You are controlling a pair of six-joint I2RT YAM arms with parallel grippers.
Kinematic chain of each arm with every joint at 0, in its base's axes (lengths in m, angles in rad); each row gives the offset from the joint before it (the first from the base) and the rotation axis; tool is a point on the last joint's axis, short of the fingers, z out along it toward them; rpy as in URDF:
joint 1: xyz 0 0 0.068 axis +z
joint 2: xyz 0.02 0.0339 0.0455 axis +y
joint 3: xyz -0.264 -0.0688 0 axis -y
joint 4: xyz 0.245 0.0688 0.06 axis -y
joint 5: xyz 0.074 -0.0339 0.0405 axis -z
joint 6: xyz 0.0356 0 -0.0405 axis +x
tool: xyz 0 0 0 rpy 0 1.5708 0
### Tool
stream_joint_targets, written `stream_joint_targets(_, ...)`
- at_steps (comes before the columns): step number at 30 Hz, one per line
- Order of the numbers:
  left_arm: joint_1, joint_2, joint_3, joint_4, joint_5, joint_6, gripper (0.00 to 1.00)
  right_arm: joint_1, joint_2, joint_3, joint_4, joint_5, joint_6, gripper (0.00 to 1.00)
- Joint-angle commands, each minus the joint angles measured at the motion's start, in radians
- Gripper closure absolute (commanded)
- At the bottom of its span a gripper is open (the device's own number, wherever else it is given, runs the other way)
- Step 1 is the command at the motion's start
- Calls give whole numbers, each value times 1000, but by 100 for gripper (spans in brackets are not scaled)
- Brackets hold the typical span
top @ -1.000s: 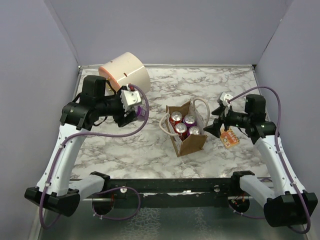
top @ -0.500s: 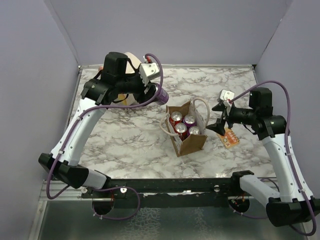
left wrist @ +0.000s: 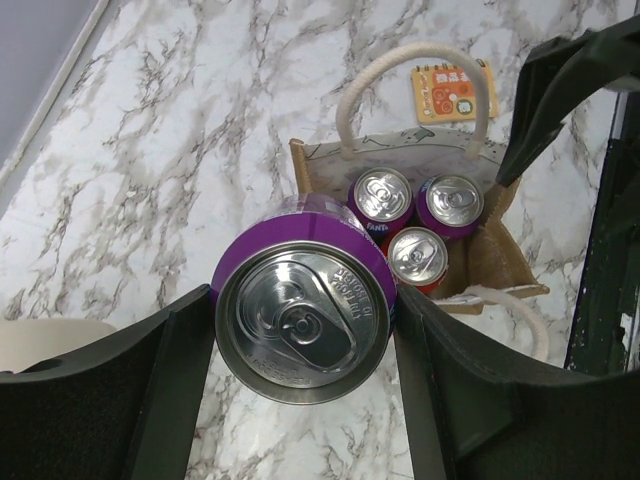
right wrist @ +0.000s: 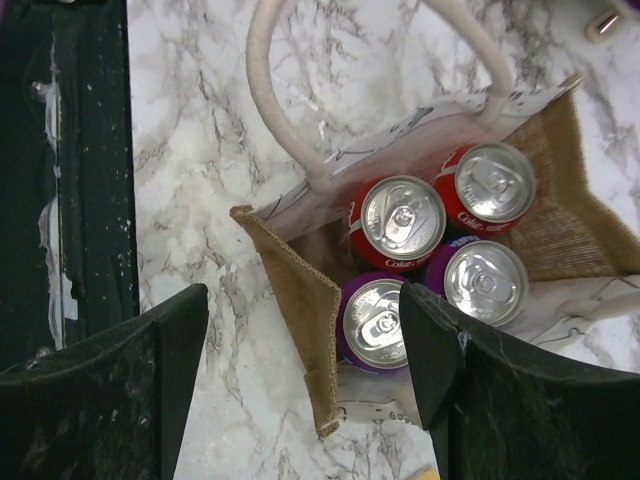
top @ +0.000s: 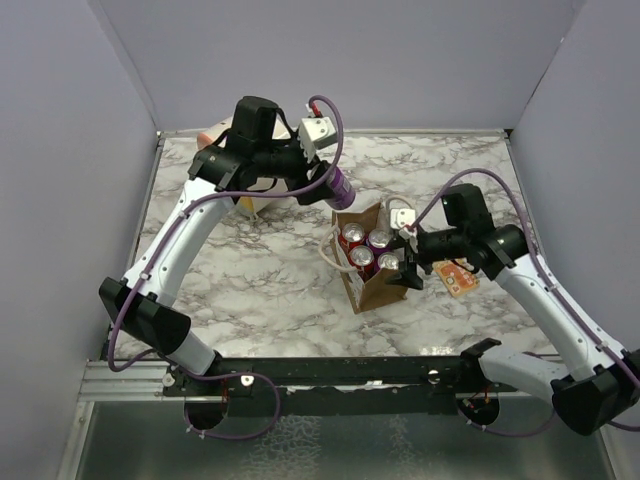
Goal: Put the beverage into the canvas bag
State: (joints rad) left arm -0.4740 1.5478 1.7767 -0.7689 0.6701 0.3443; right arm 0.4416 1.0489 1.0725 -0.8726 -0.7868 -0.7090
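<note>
Mid-carry, the purple can (top: 338, 186) was clamped in the left gripper (left wrist: 305, 330), aloft beside the canvas bag (top: 378, 285), over whose rim the right gripper (right wrist: 300, 330) was spread open. Lowering into the free gap was judged next.

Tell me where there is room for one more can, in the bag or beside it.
Inside the canvas bag, only the far end beyond the four cans is bare. The marble table left of the bag is free. Right of it is crowded: orange notepad, right hand.
</note>
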Motion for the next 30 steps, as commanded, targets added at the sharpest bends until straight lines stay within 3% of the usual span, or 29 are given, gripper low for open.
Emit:
stream_joint_targets(1, -11, -34, -33, 149, 98, -18, 100, 34, 29, -74, 64, 85, -29, 25)
stream_joint_targets(13, -27, -63, -164, 194, 160, -10, 100, 47, 15, -201, 179, 149, -9, 38)
stream_joint_targets(24, -82, -63, -211, 167, 237, 30, 100, 49, -35, -226, 183, 123, 23, 64)
stream_joint_targets(30, -105, -66, -243, 179, 282, 32, 100, 49, -72, -264, 170, 104, 7, 73)
